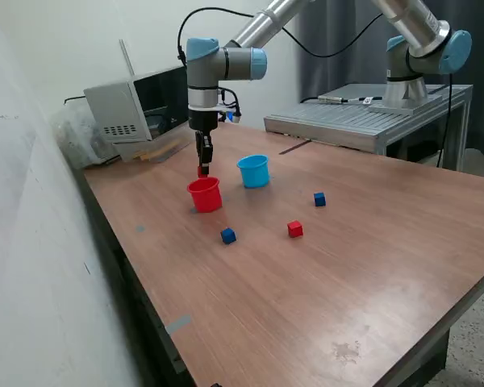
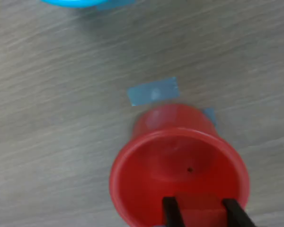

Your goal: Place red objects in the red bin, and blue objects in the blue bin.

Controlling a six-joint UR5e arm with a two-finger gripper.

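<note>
My gripper point(image 1: 202, 168) hangs just above the red bin point(image 1: 205, 195), shut on a small red cube point(image 1: 202, 171). In the wrist view the cube point(image 2: 200, 211) sits between the two dark fingertips point(image 2: 169, 213), over the open mouth of the red bin point(image 2: 180, 156), which looks empty inside. The light blue bin point(image 1: 254, 171) stands close by on the exterior view's right; only its rim point(image 2: 75, 2) shows in the wrist view. On the table lie a second red cube point(image 1: 295, 230) and two dark blue cubes point(image 1: 228, 235) point(image 1: 319, 199).
A grey open box-like device point(image 1: 137, 109) stands at the back of the wooden table point(image 1: 323, 306). A metal platform point(image 1: 363, 119) carries a second arm's base point(image 1: 423, 56). A blue tape patch point(image 2: 153, 91) lies beside the red bin.
</note>
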